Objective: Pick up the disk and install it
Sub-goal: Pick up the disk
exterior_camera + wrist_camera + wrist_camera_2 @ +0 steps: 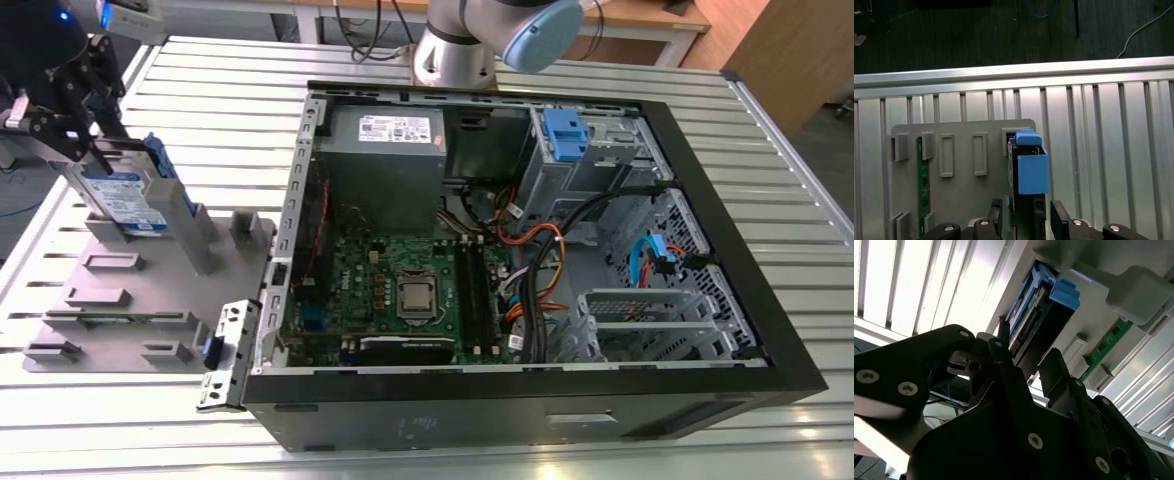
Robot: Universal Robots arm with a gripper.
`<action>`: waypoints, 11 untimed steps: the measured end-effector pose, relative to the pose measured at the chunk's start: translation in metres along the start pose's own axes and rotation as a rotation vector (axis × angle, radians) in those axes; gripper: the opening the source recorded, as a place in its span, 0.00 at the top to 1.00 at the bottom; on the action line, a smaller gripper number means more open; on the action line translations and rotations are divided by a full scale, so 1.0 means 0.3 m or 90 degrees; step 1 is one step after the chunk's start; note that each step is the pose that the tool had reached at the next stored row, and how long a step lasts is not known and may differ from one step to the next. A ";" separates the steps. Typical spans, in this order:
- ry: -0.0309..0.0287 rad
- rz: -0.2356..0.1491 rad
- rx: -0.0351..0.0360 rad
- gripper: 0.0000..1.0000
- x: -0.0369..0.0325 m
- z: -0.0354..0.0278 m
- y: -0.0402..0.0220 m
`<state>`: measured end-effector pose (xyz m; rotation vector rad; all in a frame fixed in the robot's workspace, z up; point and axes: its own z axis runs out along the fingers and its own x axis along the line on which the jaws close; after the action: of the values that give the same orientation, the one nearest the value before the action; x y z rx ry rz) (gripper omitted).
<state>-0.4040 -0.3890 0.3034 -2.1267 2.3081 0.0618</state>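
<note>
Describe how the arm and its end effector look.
The arm is a silver-grey tube with a pale blue round joint cap. The end effector is matte black, built of angular plates fastened with silver screw heads, as both wrist views show.

1. Slatted aluminium table: ribbed metal surface under the gripper, with one edge close to it.
2. Dark floor: beyond the table edge nearest the gripper, in the first wrist view; a pale cable and a blue cable lie on it.
3. Wooden desk: well apart from the gripper, past the table's far edge.
4. Wooden panel: just beside the desk, farther still from the gripper.
5. Glare: bright light on the slats near the gripper, in the second wrist view.
</note>
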 end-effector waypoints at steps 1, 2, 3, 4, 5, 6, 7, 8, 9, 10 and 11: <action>-0.0001 0.000 0.0001 0.49 0.000 0.001 -0.001; -0.0001 0.000 0.0001 0.49 0.000 0.001 0.000; 0.0000 0.000 0.0000 0.49 0.000 0.001 -0.001; 0.0000 0.000 0.0000 0.49 0.000 0.001 -0.001; 0.0000 0.000 0.0001 0.49 0.000 0.001 -0.001; 0.0000 0.000 0.0001 0.49 0.000 0.001 -0.001; -0.0001 0.000 0.0001 0.49 0.000 0.001 -0.001; 0.0000 0.000 0.0001 0.51 0.000 0.001 -0.002; -0.0001 0.000 0.0001 0.58 0.000 0.001 -0.002; 0.0000 0.000 0.0000 0.58 0.000 0.001 -0.002; 0.0000 0.000 0.0000 0.58 0.000 0.001 -0.002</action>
<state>-0.4034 -0.3890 0.3031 -2.1265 2.3082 0.0618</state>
